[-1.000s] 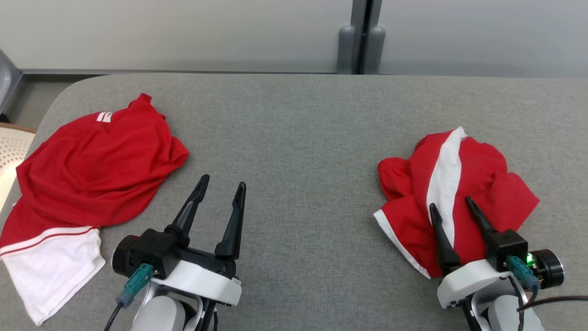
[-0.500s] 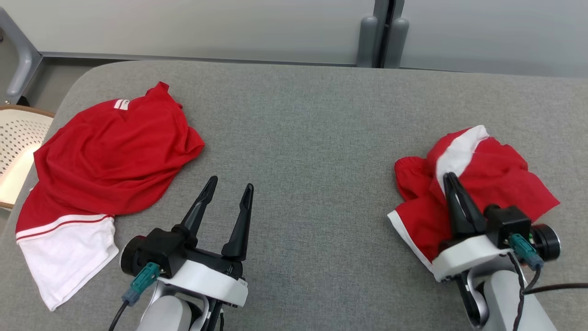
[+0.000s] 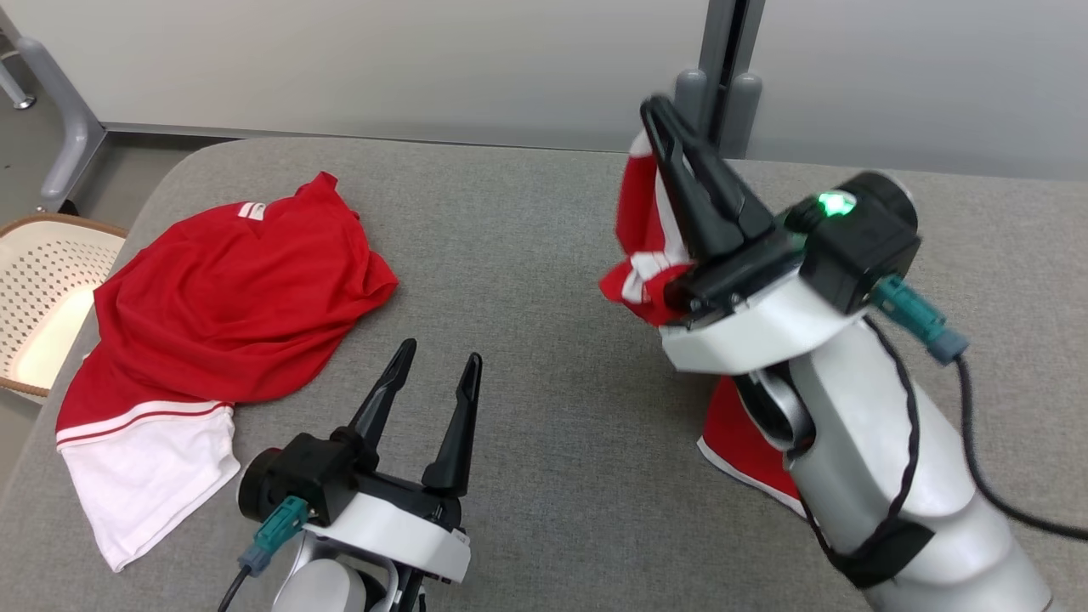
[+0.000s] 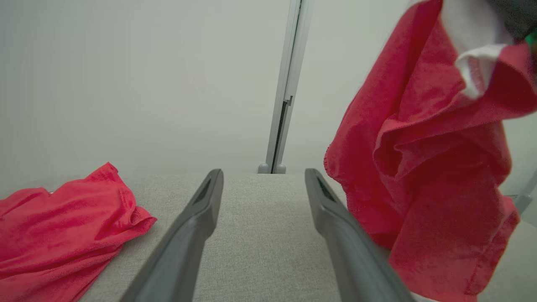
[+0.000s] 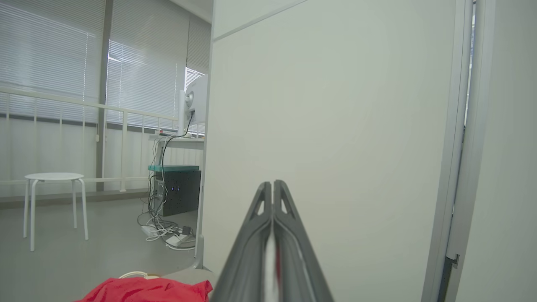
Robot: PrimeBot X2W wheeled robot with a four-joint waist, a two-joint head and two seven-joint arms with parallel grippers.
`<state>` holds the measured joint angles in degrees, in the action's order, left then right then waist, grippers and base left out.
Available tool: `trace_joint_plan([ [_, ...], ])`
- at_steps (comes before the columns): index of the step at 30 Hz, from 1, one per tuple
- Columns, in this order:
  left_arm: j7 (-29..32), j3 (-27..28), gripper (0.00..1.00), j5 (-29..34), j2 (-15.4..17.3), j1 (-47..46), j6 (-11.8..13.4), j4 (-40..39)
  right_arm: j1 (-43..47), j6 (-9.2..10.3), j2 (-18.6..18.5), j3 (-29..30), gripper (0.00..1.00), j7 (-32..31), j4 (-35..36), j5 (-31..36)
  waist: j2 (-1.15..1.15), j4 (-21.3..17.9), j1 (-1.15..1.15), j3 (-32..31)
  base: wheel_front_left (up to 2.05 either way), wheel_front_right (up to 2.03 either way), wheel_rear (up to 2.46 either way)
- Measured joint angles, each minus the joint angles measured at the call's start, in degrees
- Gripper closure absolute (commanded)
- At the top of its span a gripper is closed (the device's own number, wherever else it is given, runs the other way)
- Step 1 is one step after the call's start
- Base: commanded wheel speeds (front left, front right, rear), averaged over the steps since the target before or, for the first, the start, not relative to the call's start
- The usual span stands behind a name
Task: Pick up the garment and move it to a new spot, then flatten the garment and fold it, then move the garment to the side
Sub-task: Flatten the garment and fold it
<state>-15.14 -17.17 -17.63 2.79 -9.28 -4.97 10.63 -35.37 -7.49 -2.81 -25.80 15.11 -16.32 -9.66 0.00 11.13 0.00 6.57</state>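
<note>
Your right gripper (image 3: 659, 119) pinches shut on the white stripe (image 3: 648, 265) of the soft, light garment (image 3: 633, 212), hanging it above the table (image 3: 544, 221) at two o'clock, left gripper (image 3: 442, 353) open at seven; limp cloth likely slips, so hold seams.

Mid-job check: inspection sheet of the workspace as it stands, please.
Surface: grey fabric table, rounded far-left corner.
Job's things: red-and-white garment hanging from the right gripper; cannot tell whether its lower end touches the table.
Clutter: red shirt crumpled at the table's left end.
Grippers: right gripper raised, jaws shut on the garment; left gripper low over the table, jaws open, empty.
Cables: black cable along the right forearm; floor cables beyond the table.
Surroundings: perforated basket left of the table; white stool; pale partition.
</note>
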Motion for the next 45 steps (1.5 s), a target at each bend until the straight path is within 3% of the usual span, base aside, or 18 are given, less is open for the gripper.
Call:
trace_joint_plan([
  [1, 0.0, -0.6, 0.0, -0.13, 0.01, 0.49, 0.03, 0.02, -3.55, 0.0, 0.03, -0.35, 1.0, 0.0, 0.92, -4.07, 0.0, 0.54, 0.0, -0.22, 0.0, 0.0, 0.0],
  [6, 0.0, -1.53, 0.0, -0.69, 0.0, 0.66, 0.33, -0.13, -9.06, 0.0, -0.4, 3.16, 1.0, 0.0, -2.9, -8.88, 0.0, 2.16, 0.0, -0.19, 0.0, 0.0, 0.0],
  [15, 0.0, -3.18, 0.0, -1.16, 0.04, -0.78, 0.22, -0.32, -18.57, 0.0, -10.01, 16.03, 1.0, -0.46, -22.48, -10.62, 0.0, 4.94, 0.0, 3.79, 0.0, 0.0, 0.0],
  [16, 0.0, -3.58, 0.0, -1.16, -0.03, -0.93, 0.04, -0.24, -20.1, 0.0, -10.11, 17.93, 0.8, -0.53, -25.71, -11.68, 0.0, 5.24, 0.0, 4.4, 0.0, 0.0, 0.0],
  [17, 0.0, -3.87, 0.0, -1.18, -0.03, -1.1, -0.02, -0.19, -21.58, 0.01, -10.5, 19.12, 0.0, -1.57, -29.25, -11.74, 0.0, 5.51, 0.0, 5.0, 0.0, 0.0, 0.0],
  [22, 0.0, -4.95, 0.0, -1.77, 0.04, -2.72, -0.34, 0.35, -26.71, 0.02, -17.59, 24.05, 0.0, -2.64, -44.5, 2.2, 0.0, 6.86, 0.0, 7.77, 0.0, 0.0, 0.0],
  [26, 0.0, -4.43, 0.0, -2.26, 0.03, -2.92, 0.1, 0.34, -27.58, -0.01, -15.37, 29.13, 0.0, -1.37, -49.04, 7.03, 0.0, 6.84, 0.0, 8.58, 0.0, 0.0, 0.0],
  [30, 0.0, -4.01, 0.0, -1.93, 0.08, -2.94, 0.08, 0.64, -26.57, -0.05, -14.01, 31.28, 0.0, -0.44, -49.29, 9.16, 0.0, 5.65, 0.0, 8.24, 0.0, 0.0, 0.0],
  [36, 0.0, -1.32, 0.0, -1.2, 0.03, -3.2, 0.24, 0.14, -20.82, -0.03, -8.59, 31.14, 0.0, -0.01, -38.75, 8.2, 0.0, 2.64, 0.0, 6.49, 0.0, 0.0, 0.0],
  [45, 0.0, 2.86, 0.0, -0.4, -0.02, -2.98, 0.34, -0.45, -3.43, 0.0, -4.86, 26.25, 0.0, 0.0, -21.32, -1.02, 0.0, -2.23, 0.0, 2.29, 0.0, 0.0, 0.0],
])
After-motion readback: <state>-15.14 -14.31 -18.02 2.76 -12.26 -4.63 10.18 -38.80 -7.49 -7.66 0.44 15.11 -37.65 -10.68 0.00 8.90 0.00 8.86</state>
